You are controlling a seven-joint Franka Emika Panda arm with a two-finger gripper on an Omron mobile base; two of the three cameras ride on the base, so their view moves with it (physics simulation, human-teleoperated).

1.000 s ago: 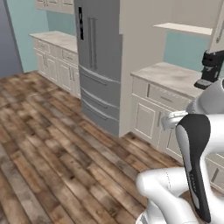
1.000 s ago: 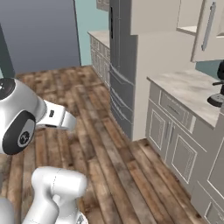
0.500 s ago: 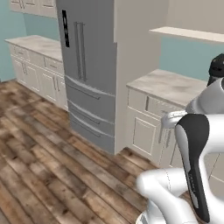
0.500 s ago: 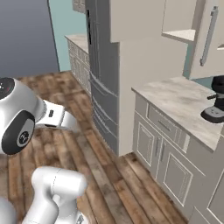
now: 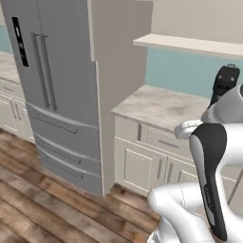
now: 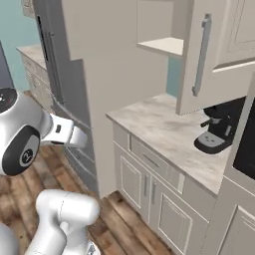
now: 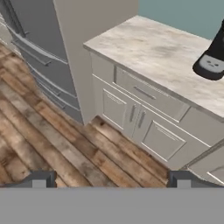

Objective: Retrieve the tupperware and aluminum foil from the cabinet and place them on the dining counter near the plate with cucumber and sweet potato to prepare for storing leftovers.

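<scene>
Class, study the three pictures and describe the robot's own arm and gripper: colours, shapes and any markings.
The arm is built of smooth, glossy white rounded shells. A long dark, almost black panel runs down one link in the left base view. In the right base view a round dark joint cap bears a small white mark, too small to read. The gripper shows two small dark grey, blocky fingertips. No loose cables show.

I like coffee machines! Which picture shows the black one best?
The right base view: the coffee machine sits on the counter, partly behind a cabinet door. The left base view shows its top, the hand view its base.
</scene>
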